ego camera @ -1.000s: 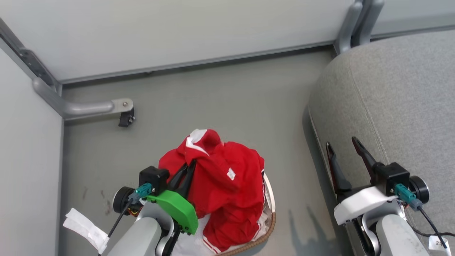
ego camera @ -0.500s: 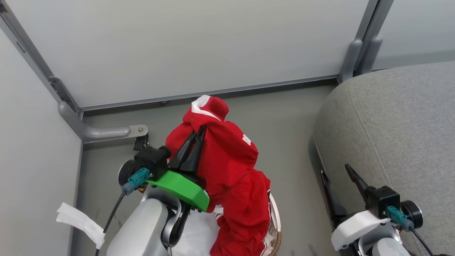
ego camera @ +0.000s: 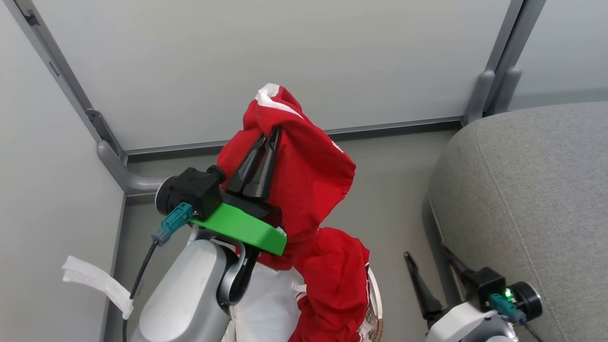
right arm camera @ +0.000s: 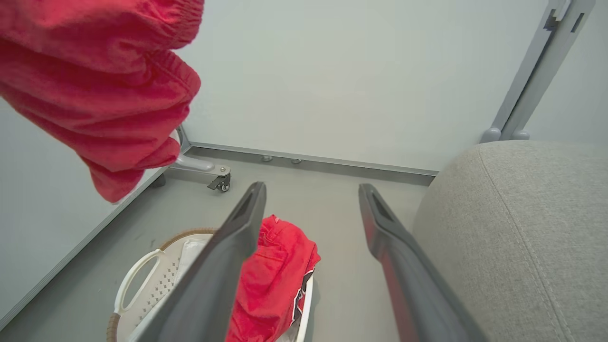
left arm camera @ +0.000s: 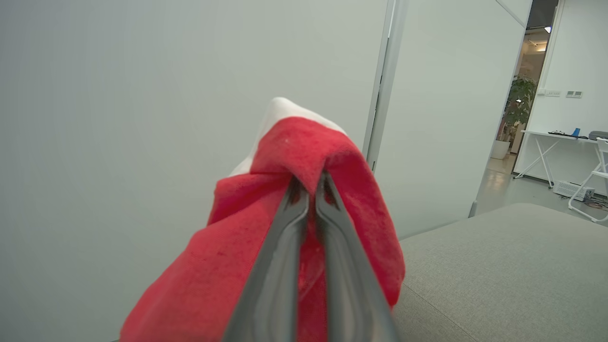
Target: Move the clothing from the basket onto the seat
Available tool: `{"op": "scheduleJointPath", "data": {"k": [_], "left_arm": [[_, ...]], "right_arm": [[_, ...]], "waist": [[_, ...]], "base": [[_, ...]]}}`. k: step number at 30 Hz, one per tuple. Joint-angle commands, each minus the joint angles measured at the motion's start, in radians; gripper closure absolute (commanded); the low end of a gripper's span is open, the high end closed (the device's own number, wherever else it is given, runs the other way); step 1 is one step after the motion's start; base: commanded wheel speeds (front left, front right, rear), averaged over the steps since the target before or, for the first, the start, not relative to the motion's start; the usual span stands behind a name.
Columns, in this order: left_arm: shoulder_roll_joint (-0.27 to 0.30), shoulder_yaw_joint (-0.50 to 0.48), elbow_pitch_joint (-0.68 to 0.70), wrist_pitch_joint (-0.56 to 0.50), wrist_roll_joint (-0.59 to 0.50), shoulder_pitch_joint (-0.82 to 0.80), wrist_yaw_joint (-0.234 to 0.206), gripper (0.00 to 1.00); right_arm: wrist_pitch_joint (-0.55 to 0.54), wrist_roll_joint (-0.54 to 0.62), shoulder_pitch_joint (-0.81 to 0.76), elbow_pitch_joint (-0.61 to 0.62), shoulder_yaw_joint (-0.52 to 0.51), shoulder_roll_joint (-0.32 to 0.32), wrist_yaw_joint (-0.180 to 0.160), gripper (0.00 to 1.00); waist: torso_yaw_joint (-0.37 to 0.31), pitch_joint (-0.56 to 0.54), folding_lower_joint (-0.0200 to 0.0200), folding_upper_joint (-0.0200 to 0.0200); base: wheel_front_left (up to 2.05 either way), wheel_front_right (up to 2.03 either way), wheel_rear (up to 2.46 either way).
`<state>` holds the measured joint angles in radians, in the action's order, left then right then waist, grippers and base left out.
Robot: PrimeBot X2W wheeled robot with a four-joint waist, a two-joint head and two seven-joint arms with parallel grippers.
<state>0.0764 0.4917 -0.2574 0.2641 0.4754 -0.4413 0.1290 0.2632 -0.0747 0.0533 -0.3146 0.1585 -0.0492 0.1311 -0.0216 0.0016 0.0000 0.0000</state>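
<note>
Red clothing (ego camera: pixel 304 175) hangs from left gripper (ego camera: pixel 270 134), fingers clamped tight on fold near white trim, held high above basket (right arm camera: pixel 142 266). Second garment (right arm camera: pixel 270 275), also red, lies in basket, draped over rim. Right gripper (ego camera: pixel 425 251) spread wide, holding nothing, low between basket and grey seat (ego camera: pixel 532 199). Pale partition wall (ego camera: pixel 266 57) behind.
</note>
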Motion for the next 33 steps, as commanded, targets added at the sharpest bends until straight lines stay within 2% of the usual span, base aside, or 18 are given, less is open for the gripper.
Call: {"op": "scheduleJointPath", "data": {"k": [1,9,17,33], "left_arm": [[-0.002,0.003,0.006,0.001,-0.003,-0.007,0.003,1.0],[-0.008,0.021,0.002,0.001,0.003,0.011,0.003,1.0],[-0.012,0.043,-0.008,0.001,0.01,0.009,0.003,1.0],[-0.019,0.083,-0.016,0.001,0.023,0.001,0.003,1.0]], "right_arm": [[0.002,0.011,-0.002,-0.001,0.021,-0.004,-0.001,0.0],[0.002,0.044,0.054,0.007,0.17,-0.004,-0.001,0.0],[0.002,0.043,0.136,0.029,0.277,-0.004,-0.001,0.0],[0.002,0.08,0.25,0.002,0.371,-0.004,-0.001,0.0]], "waist": [[0.005,-0.003,0.0,0.0],[0.02,-0.002,0.0,0.0],[0.035,0.009,0.0,0.0],[0.049,0.025,0.0,0.0]], "base": [[0.0,0.0,0.0],[0.0,0.0,0.0],[0.0,0.0,0.0],[0.0,0.0,0.0]]}}
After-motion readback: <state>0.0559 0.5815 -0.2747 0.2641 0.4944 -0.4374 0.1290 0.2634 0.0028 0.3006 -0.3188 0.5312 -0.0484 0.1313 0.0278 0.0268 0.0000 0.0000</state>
